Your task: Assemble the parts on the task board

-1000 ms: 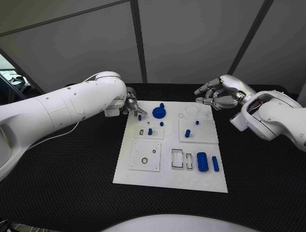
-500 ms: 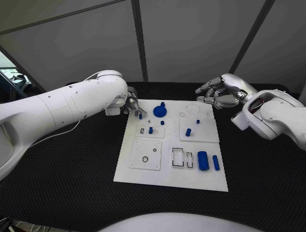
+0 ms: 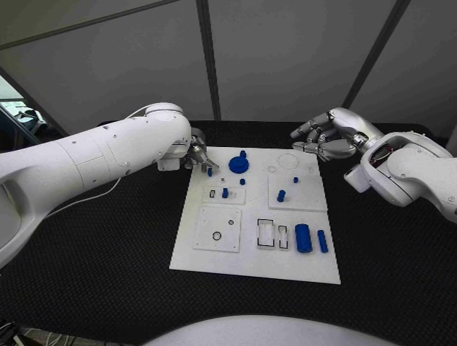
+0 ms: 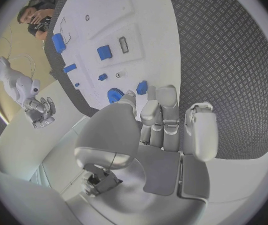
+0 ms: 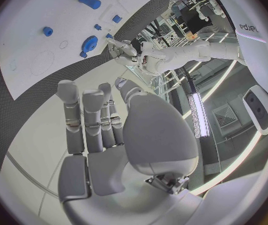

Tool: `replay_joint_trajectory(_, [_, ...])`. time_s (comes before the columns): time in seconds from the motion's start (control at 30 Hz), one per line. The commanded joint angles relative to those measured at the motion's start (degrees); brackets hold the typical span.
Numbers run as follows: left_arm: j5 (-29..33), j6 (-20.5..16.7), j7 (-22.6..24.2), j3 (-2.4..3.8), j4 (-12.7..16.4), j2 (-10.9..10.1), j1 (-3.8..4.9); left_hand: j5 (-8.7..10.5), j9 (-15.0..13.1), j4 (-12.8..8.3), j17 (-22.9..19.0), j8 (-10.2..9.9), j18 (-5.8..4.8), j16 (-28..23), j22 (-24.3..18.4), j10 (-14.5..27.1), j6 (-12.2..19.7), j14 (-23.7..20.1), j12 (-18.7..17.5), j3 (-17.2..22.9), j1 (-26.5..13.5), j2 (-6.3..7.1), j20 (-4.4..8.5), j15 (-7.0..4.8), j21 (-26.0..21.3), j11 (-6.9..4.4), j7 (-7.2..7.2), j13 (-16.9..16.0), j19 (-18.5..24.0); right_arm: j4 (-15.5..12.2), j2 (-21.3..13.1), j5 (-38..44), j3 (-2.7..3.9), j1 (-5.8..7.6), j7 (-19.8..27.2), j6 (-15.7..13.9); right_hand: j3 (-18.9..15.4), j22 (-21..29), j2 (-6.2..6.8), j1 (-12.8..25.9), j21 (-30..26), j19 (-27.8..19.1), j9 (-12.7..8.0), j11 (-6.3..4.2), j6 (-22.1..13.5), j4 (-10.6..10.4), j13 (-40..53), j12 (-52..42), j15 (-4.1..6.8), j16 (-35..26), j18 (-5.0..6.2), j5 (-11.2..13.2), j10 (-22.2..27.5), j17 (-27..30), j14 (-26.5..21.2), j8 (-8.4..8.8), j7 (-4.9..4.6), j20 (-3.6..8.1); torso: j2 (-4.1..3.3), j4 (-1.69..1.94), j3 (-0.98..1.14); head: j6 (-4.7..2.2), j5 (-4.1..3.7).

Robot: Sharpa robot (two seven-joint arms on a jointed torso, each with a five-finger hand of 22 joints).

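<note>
Black textured matting covers the table (image 3: pixel 104 238) in front of me, with grey partition panels standing behind it, and the white task board (image 3: pixel 251 268) lies lengthwise in the middle, running away from me.

At the board's far left corner, my left hand (image 3: pixel 197 157) has its fingertips (image 4: pixel 148 104) drawn close together at a small blue peg (image 3: pixel 209 173), which stands roughly upright just over the board's edge. From my left wrist the peg (image 4: pixel 142 87) shows right at the tips; it is not yet pinched. My right hand (image 3: pixel 329 137) hovers beyond the far right corner, off the board, fingers loosely curled and apart with nothing in them.

Just beside the peg, toward the board's middle, sits the blue gear (image 3: pixel 238 166). Nearer to me, on the left raised plate, another short peg (image 3: pixel 224 193) stands by a small slot. On the right plate stands a blue pin (image 3: pixel 280 195), and close to my body lie the blue cylinder (image 3: pixel 303 240) and a slim blue bar (image 3: pixel 322 242), both with long axes pointing along the board.

I judge the coming move belongs to my left hand, which is much nearer: the peg's axis is near vertical, and its likely seat lies just inward and toward me.
</note>
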State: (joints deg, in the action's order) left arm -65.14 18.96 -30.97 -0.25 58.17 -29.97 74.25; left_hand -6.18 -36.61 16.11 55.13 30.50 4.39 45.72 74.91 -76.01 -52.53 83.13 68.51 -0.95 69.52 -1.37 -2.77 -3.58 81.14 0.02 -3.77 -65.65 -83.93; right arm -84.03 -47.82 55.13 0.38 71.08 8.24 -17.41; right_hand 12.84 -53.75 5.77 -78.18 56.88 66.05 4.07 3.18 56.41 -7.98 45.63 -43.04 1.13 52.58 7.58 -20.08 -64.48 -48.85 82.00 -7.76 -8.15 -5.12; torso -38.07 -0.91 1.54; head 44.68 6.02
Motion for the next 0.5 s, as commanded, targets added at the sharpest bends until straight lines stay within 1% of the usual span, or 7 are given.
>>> replay_joint_trajectory(0.03, [0.36,0.95,0.68,0.02,-0.1,0.11,0.07,-0.25,-0.13,-0.24,0.07,0.35,-1.82,-0.02,5.53,-0.15,-0.08,0.05,0.2,-0.27,0.65,-0.39,0.18,-0.13,0.36,-0.42,0.12,0.07,-0.65,-0.05,0.09,-0.14,0.05,0.12,0.62,-0.34,0.47,0.08,-0.13,-0.69,-0.26,0.05,-0.06,-0.04,0.1,0.05,-0.12,0.2,0.04,-0.26,0.74,-0.16,0.6,0.03,0.14,0.34,-0.24,-0.09,0.01,-0.03,0.03,0.0,0.06])
replay_joint_trajectory(0.5, [1.47,1.16,1.13,0.01,-0.34,0.37,0.03,-0.25,-0.44,-1.91,0.07,0.56,-1.87,-0.04,5.84,-0.15,0.24,0.07,0.13,0.23,4.65,-2.43,0.24,-0.21,0.46,-0.57,0.3,0.23,-0.69,-0.03,0.21,-0.14,0.05,0.12,0.62,-0.3,0.51,0.06,-0.15,-0.72,-0.26,0.09,-0.06,-0.03,0.1,0.07,-0.08,0.14,0.04,-0.24,0.73,-0.19,0.58,-0.04,0.16,0.35,-0.25,-0.09,-0.02,-0.03,0.0,0.1,0.0])
